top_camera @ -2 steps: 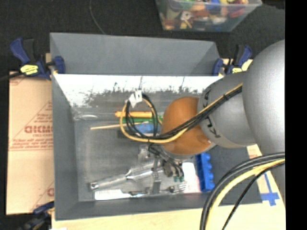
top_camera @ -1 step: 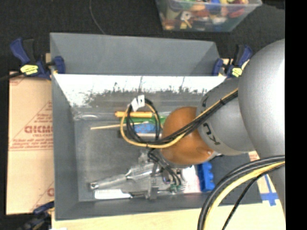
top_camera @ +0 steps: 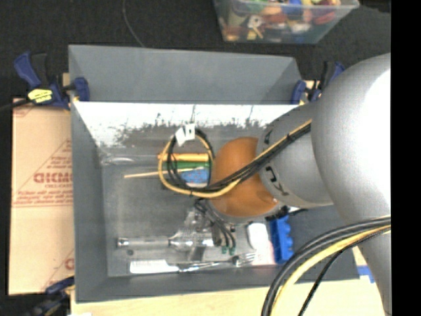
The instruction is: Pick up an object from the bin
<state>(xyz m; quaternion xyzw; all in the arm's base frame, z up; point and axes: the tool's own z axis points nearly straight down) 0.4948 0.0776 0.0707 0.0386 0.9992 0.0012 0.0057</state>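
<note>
Grey arm crowds bin's right; tool above cutlery by front wall.

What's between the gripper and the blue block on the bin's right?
Camera view: a white flat piece lies between the gripper and the blue block.

Single camera, mounted above the grey metal bin and looking down into it at a slight tilt. The bin's far wall presents its broad inner face towards the top, and the near wall shows as a narrow band at the bottom. The bin takes up most of the view, so the camera sits fairly near. The arm enters from the bin's right, close under the lens, covering that side. Beyond the far wall stands a clear tub.
</note>
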